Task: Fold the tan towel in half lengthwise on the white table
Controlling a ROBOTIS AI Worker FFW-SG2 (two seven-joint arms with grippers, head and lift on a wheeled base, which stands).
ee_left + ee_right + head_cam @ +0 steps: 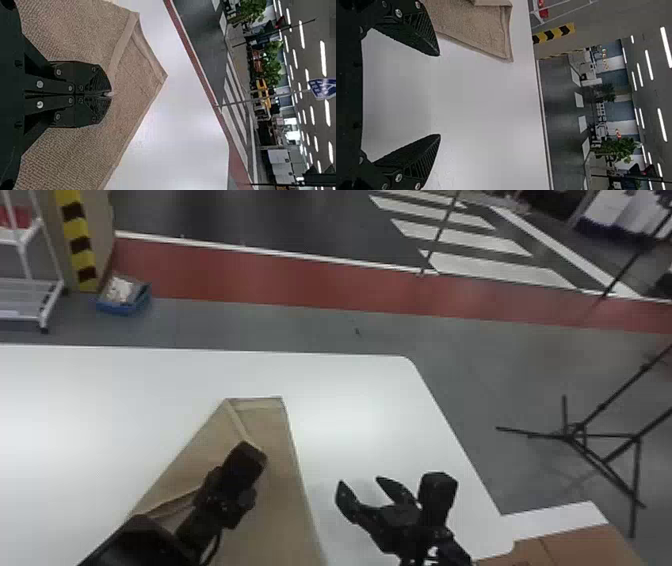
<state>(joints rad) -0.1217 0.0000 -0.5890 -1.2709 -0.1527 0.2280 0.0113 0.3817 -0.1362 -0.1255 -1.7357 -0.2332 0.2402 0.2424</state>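
Towel [280,510] lay long axis forward — left pincer [110,95] above, nearer, closed on hem [122,43]; right pincer [360,481] gaped empty — rightward.

Blk arms [139,542] — ridged pointy fingers [421,160], silvery screws [40,84], blk cable [215,548]

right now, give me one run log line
left gripper: shut on edge of tan towel | tan towel: partly folded on white table | right gripper: open, right of tan towel

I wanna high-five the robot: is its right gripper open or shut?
Open: the right gripper has its fingers apart, white table between them.
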